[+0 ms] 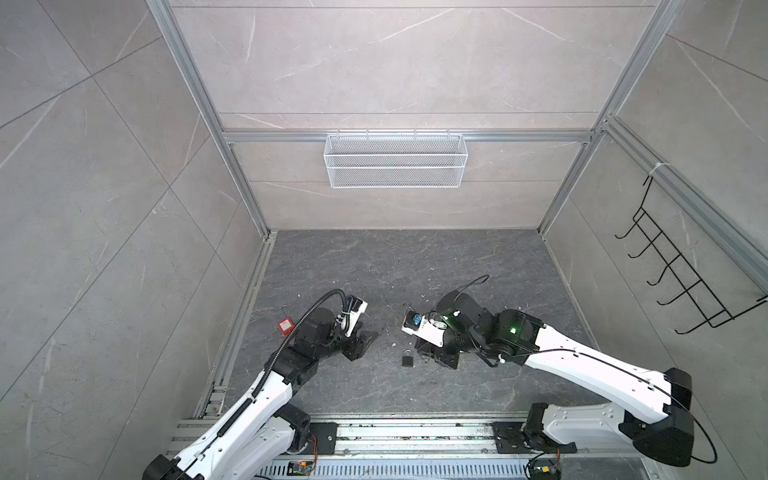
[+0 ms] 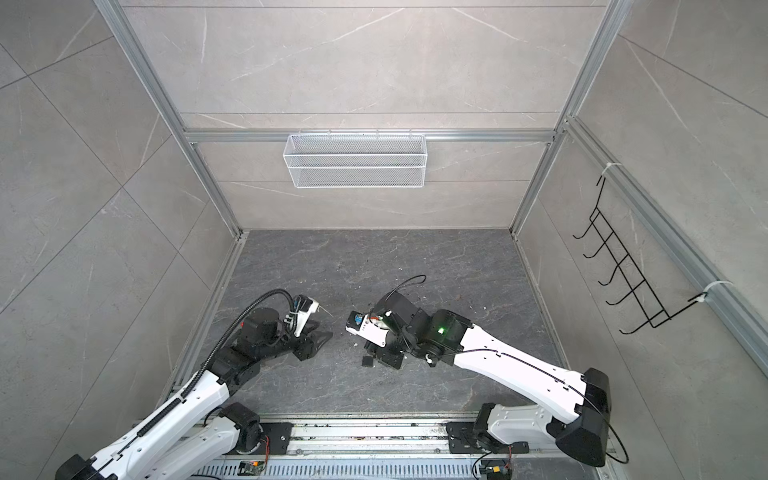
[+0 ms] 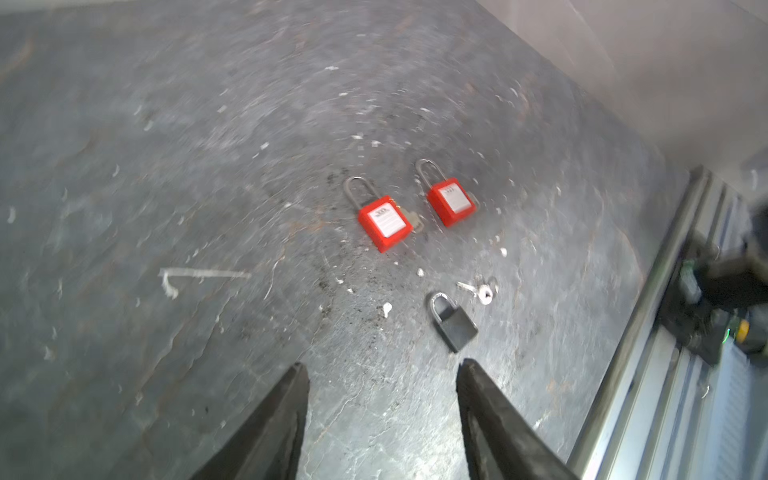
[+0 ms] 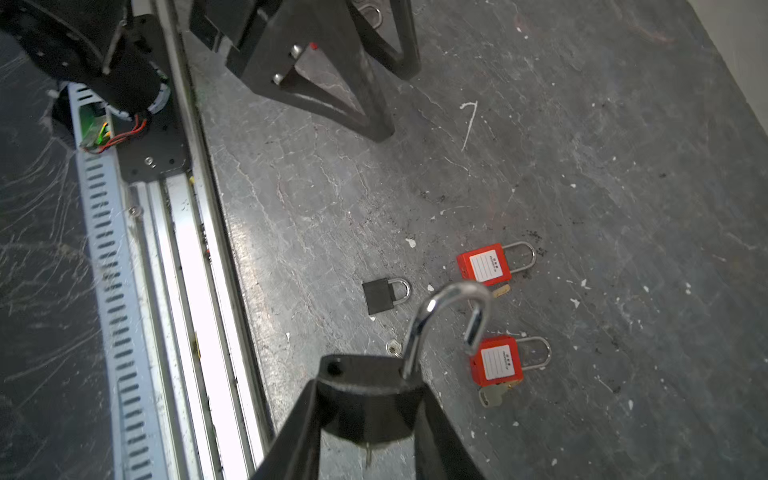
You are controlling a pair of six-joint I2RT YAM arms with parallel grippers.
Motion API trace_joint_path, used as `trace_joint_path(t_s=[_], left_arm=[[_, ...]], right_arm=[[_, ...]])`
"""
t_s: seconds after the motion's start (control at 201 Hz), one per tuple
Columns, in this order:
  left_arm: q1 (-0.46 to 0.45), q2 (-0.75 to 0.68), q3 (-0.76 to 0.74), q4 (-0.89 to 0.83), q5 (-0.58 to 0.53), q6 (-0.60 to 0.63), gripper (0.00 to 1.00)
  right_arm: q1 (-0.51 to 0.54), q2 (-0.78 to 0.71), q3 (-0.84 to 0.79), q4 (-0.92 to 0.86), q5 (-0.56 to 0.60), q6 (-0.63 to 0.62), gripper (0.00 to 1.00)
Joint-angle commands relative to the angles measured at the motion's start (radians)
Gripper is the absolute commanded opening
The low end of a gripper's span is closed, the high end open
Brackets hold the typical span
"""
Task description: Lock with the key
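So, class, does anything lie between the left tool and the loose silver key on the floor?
Yes. In the left wrist view the small black padlock lies on the floor between the open left tool and the silver key, close beside the key. Nothing else visibly intervenes.

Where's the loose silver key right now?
In the left wrist view, the silver key lies on the floor beside the shackle of the closed black padlock, on the right arm's side.

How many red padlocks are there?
3. One red padlock lies left of the left arm in a top view; two more lie side by side near the loose black padlock. Others may be hidden.
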Motion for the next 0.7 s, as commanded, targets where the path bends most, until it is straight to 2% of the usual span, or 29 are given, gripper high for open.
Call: trace_joint_path(t_s=[0.0, 0.11, 0.304, 0.448, 0.692], left_arm=[[-0.051, -0.052, -0.046, 0.168, 0.030, 0.278, 0.55], [-0.080, -0.108, -0.103, 0.280, 0.122, 0.432, 0.53], [-0.109, -0.113, -0.087, 0.271, 0.254, 0.649, 0.49], [-0.119, -0.073, -0.058, 0.265, 0.316, 0.743, 0.42], [-0.171, -0.036, 0.015, 0.191, 0.352, 0.855, 0.41]], right_arm=[[-0.006, -0.042, -0.028, -0.073, -0.140, -0.144, 0.28], [-0.017, -0.068, -0.032, -0.112, -0.176, -0.178, 0.28], [-0.031, -0.024, 0.008, -0.223, -0.199, -0.240, 0.29], [-0.034, 0.010, 0.024, -0.239, -0.216, -0.260, 0.29], [-0.037, 0.075, 0.064, -0.260, -0.274, -0.265, 0.29]])
